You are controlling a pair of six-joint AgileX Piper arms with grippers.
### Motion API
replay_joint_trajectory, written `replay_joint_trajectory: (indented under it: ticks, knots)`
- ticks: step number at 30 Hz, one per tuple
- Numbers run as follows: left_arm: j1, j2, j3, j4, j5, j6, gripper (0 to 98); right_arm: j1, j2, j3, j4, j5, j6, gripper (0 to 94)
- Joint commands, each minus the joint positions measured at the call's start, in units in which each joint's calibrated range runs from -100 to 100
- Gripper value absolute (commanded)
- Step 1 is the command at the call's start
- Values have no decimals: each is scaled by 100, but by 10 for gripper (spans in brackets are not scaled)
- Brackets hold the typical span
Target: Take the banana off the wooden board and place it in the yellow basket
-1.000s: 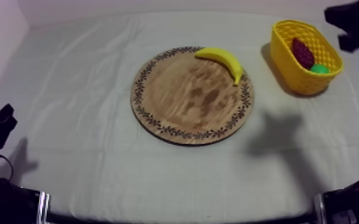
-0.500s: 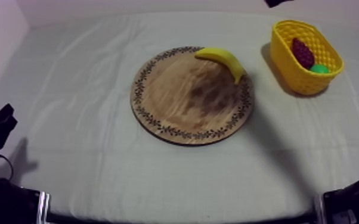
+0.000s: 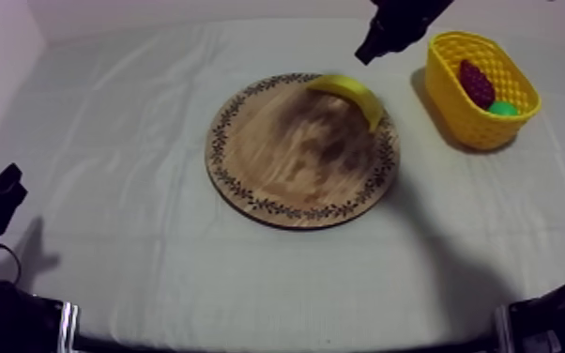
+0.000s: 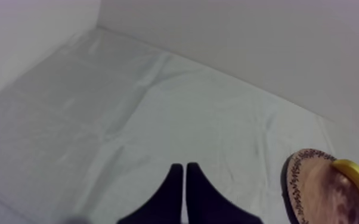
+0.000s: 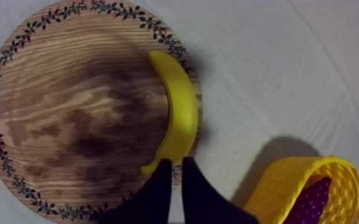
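R gripper (image 5: pixel 177 163) pressed together, hovers over banana (image 5: pixel 180 113) at board (image 5: pixel 68 113) far-right rim; basket (image 3: pixel 450 89) right of board. L gripper (image 4: pixel 183 168) also closed, near left.

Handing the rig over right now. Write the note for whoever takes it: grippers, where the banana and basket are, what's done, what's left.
Left gripper: shut on nothing, low over bare cloth at its own side.
Right gripper: shut on nothing, above the banana's end nearer the basket.
Banana lies on the board, along its rim on the basket's side. Basket stands on the cloth to the right of the board.
Done: nothing yet; banana not grasped.
Left: open the right gripper, take the banana, lift it, put it into the basket.
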Motion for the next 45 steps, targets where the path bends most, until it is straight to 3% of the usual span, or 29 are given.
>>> replay_joint_trajectory:
  ticks: [1,3,7,11,25,45]
  knots:
    - [-2,0,0,1,3,0,1,6,-6,28,-4,-11,14,224]
    - [-2,0,0,1,3,0,1,12,-11,55,8,-11,-13,369]
    - [-2,0,0,1,3,0,1,-10,-18,89,116,-8,-161,750]
    - [-2,0,0,1,3,0,1,-5,-66,149,136,-47,-208,886]
    - [-2,0,0,1,3,0,1,50,598,-410,13,-91,-103,901]
    - [-2,0,0,1,3,0,1,99,2549,-1205,361,-374,-395,834]
